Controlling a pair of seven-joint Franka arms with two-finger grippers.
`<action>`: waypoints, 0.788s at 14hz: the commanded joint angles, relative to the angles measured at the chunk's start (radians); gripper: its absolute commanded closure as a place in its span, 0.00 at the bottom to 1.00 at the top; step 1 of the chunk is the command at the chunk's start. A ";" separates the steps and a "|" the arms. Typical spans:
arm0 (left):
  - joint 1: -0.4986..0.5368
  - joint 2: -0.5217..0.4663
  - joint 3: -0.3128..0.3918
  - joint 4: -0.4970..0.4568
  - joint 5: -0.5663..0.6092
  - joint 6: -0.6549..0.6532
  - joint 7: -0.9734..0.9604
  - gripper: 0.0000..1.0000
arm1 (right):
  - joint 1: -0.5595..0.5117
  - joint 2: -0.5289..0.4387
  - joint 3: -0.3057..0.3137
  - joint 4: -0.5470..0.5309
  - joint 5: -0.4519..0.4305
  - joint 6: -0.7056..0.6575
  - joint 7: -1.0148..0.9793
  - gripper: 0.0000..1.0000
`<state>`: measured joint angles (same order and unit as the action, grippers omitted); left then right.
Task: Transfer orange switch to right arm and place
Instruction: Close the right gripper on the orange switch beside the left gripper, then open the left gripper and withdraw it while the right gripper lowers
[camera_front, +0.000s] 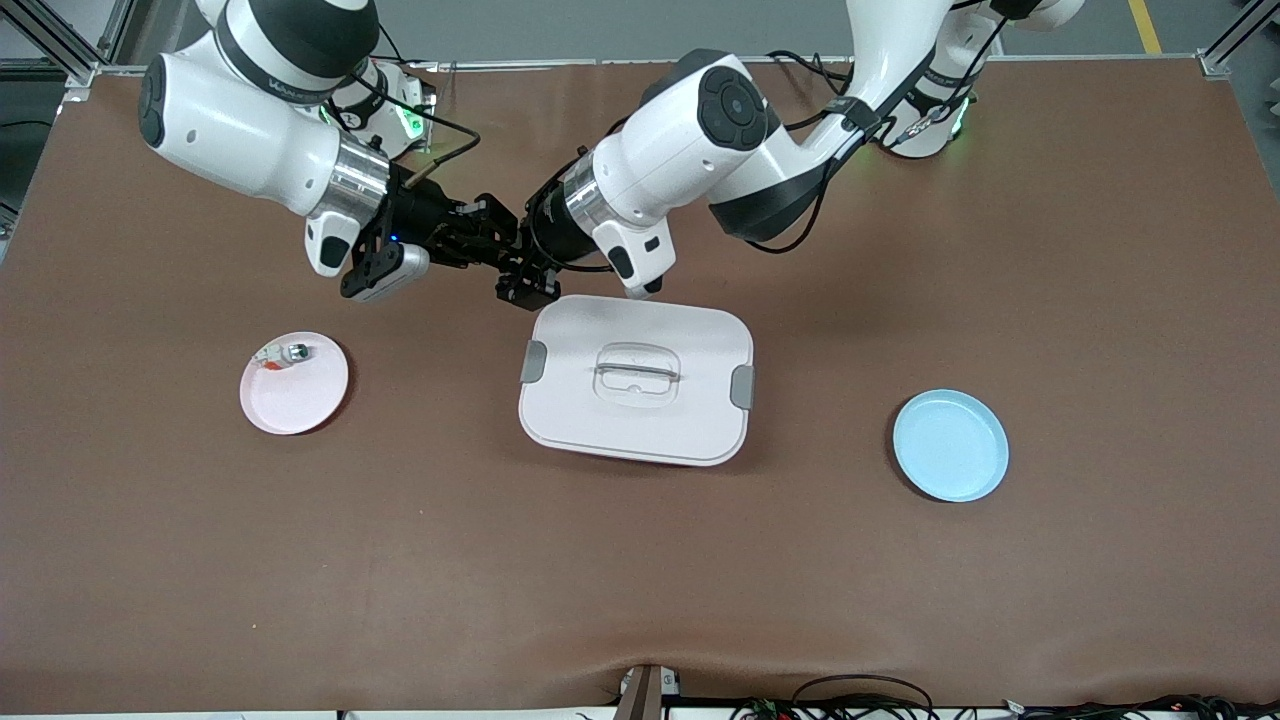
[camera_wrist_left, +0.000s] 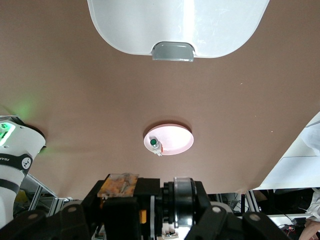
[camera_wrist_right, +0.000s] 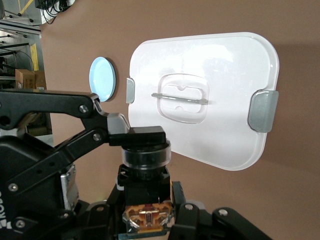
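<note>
The orange switch is held in the air between the two grippers, over bare table just past the white lidded box's edge toward the robots. It shows a black body, a silver ring and a brown terminal end. My right gripper is shut on its body; in the right wrist view its fingers flank the body. My left gripper is shut on the cap end, and its finger covers the cap. In the left wrist view the switch lies across the bottom edge. In the front view the grippers hide the switch.
A white lidded box sits mid-table, also in both wrist views. A pink plate holding a small silver-and-white piece lies toward the right arm's end. A blue plate lies toward the left arm's end.
</note>
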<state>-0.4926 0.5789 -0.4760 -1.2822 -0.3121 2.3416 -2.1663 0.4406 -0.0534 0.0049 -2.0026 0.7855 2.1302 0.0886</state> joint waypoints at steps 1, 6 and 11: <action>-0.012 0.004 0.013 0.023 0.078 -0.018 -0.012 0.00 | 0.012 -0.019 -0.008 -0.021 0.014 0.008 -0.013 1.00; 0.020 -0.023 0.014 0.024 0.120 -0.071 -0.006 0.00 | -0.013 -0.019 -0.014 -0.016 -0.070 -0.030 -0.268 1.00; 0.124 -0.071 0.013 0.024 0.156 -0.194 0.149 0.00 | -0.069 -0.017 -0.017 0.001 -0.284 -0.107 -0.464 1.00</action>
<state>-0.4031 0.5435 -0.4678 -1.2531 -0.1732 2.2024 -2.0795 0.4011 -0.0536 -0.0171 -2.0015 0.5531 2.0508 -0.2895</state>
